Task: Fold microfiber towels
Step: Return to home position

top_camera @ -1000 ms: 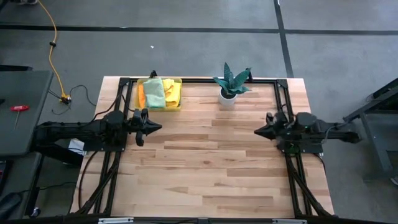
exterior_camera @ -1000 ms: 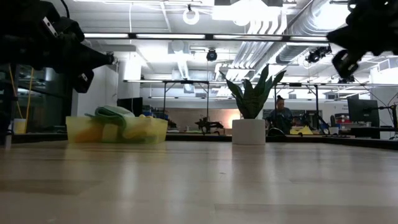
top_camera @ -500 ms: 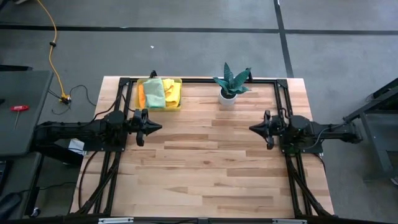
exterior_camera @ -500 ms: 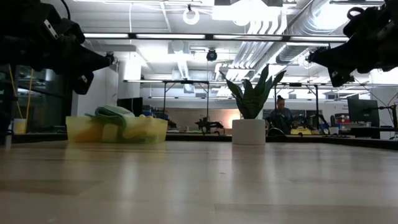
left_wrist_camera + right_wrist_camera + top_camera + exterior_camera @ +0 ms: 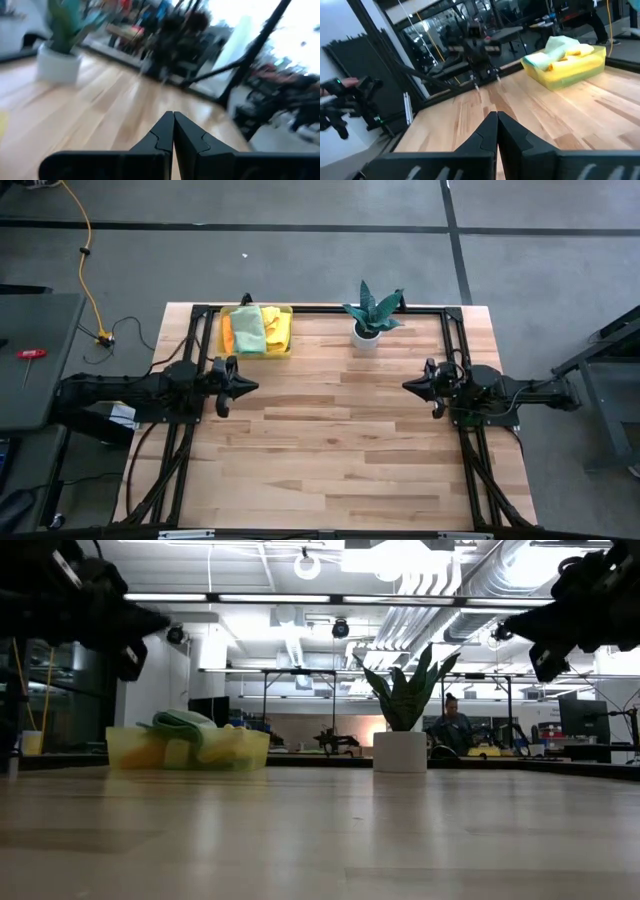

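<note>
Several microfiber towels [image 5: 256,328], light green, yellow and orange, lie bunched in a translucent yellow bin [image 5: 284,348] at the table's far left; the low view shows the towels [image 5: 190,730] piled above the bin's rim, and the right wrist view shows them [image 5: 560,50] too. My left gripper [image 5: 256,386] hovers shut over the table's left side, pointing level toward the right, fingertips together [image 5: 173,116]. My right gripper [image 5: 405,387] hovers shut over the right side, pointing level toward the left [image 5: 497,116]. Neither touches anything.
A potted plant in a white pot [image 5: 367,330] stands at the far edge, right of the bin. Black frame rails [image 5: 170,470] run along the table's left, right and far sides. Bare wood [image 5: 330,440] lies between the two grippers and toward the near edge.
My right gripper has sunk a little and reached slightly toward the table's left, tipping to point level. My left arm has barely moved. The towels and bin have not moved.
</note>
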Action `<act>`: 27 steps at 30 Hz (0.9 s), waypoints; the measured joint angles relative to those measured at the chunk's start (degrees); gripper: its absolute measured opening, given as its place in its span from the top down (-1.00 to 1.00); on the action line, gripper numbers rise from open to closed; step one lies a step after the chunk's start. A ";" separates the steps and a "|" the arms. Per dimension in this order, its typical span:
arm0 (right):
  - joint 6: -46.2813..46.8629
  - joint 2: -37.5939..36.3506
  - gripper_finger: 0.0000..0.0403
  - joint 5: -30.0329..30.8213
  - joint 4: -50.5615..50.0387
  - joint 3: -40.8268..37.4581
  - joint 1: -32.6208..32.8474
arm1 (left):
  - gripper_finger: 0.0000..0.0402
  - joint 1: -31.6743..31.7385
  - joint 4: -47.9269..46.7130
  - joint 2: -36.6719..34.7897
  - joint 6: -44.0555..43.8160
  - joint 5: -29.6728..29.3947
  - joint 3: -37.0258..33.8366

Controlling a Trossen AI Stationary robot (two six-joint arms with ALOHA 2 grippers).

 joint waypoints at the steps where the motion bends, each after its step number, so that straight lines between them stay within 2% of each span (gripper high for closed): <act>1: -0.13 -0.01 1.00 0.05 0.03 -0.08 0.00 | 1.00 -1.11 0.03 -1.88 0.01 -0.73 0.04; 11: -0.42 0.76 1.00 0.46 -0.16 -0.15 0.13 | 1.00 -5.37 -0.10 -13.61 0.00 -0.80 0.04; 27: -0.48 0.74 1.00 0.45 -0.16 -0.13 0.13 | 1.00 -6.61 -0.25 -12.91 0.00 -0.40 0.04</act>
